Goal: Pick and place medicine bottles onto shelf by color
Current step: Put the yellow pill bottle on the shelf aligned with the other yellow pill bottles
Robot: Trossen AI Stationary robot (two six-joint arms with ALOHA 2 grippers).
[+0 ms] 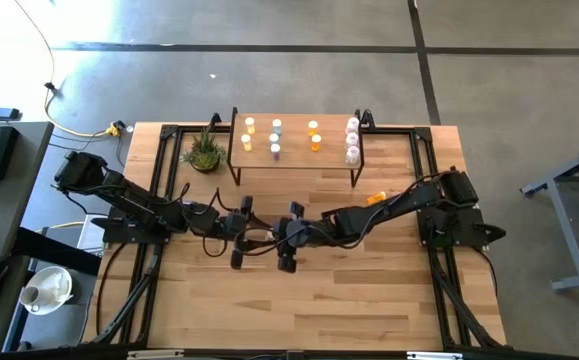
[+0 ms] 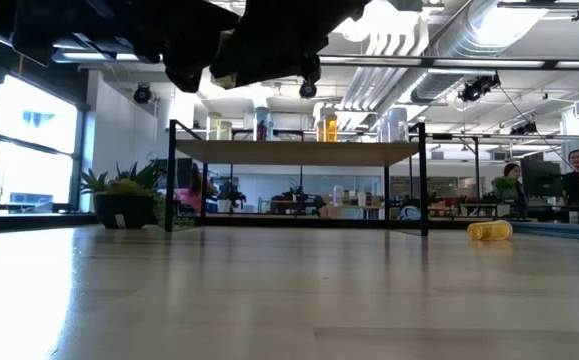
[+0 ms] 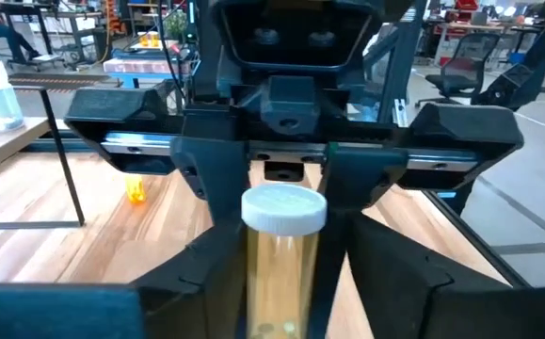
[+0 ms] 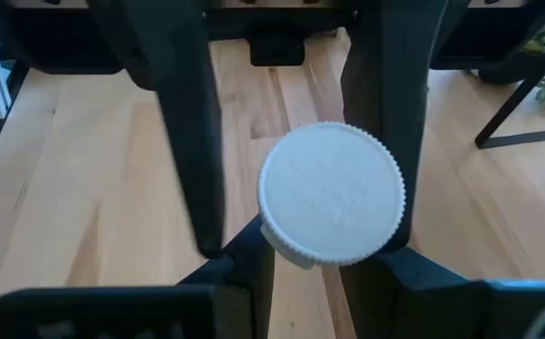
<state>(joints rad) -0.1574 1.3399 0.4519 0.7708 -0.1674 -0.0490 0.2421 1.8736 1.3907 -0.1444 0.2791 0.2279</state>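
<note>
White-capped yellow bottle (image 3: pixel 278 254) upright between left pincer (image 1: pixel 241 232), right pincer (image 1: pixel 290 238)

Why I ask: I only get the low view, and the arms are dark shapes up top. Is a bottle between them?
Observer: Yes, the right gripper is shut on a yellow bottle, below its white cap.
Operator: And the left gripper?
Observer: The left gripper faces it over mid-table, at the same bottle's body.
Operator: Shelf layout?
Observer: On the shelf, left to right from above: yellow bottles, pale blue bottles, orange bottles, pinkish-white bottles.
</note>
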